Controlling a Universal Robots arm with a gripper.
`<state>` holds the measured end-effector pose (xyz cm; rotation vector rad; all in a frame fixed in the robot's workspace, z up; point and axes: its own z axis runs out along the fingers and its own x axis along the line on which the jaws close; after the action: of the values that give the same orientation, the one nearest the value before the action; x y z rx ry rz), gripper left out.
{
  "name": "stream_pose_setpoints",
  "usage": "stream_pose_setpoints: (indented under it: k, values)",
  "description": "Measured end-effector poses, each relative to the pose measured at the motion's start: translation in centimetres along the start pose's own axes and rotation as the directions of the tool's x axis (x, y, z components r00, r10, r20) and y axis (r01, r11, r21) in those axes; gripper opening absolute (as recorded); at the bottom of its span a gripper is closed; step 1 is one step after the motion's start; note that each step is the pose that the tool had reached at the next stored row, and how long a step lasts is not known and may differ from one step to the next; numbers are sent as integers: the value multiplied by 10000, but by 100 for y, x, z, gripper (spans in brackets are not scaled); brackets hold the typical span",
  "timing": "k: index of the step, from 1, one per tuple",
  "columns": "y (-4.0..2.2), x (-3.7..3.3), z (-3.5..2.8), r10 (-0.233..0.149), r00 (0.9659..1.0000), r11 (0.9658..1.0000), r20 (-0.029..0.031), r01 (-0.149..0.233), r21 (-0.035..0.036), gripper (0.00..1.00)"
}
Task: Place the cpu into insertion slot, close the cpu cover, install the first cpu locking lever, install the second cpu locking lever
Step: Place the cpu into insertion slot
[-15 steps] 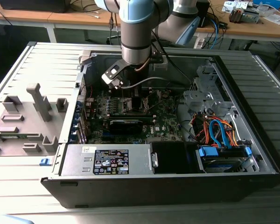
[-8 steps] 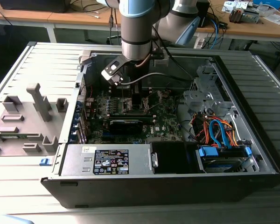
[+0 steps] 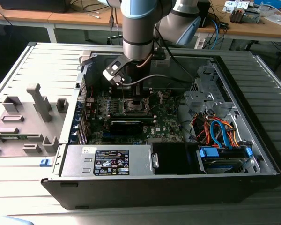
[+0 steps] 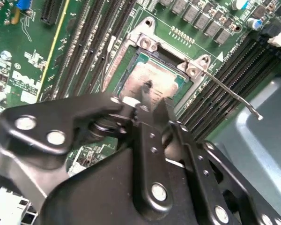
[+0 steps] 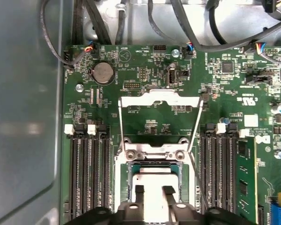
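Fingers [image 5: 139, 193], slightly apart, hang over the cpu [image 5: 154, 180] lying flat in the insertion slot [image 5: 154, 165], memory slots [image 5: 89, 178] flanking them. Beyond them the cpu cover [image 5: 159, 99] stands open.

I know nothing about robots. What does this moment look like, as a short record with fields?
Insertion slot: square silver-rimmed socket on the green motherboard
Cpu: small flat square chip, silver-grey metal top, lying in the socket
Cpu cover: thin silver metal frame, open, not over the chip
Locking lever: thin metal rod, unlatched, angled away from the socket
Gripper: black gripper, low over the chip
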<state>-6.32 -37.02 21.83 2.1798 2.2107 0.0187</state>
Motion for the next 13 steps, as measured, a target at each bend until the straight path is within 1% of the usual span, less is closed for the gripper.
stream_pose_setpoints:
  k: [1,3,5,7,10,13]
  values:
    - [22,0,4,-58,10000,10000,-14,58,31,23]
    - [49,0,8,-225,9997,9997,-28,225,62,11]
    - [69,-1,12,-428,9991,9990,-38,428,82,11]
    - [73,-2,12,-621,9981,9980,-44,622,82,11]
    - [74,-4,10,-757,9971,9971,-49,757,81,11]
    - [75,-5,-35,-775,9970,9970,-50,775,80,11]
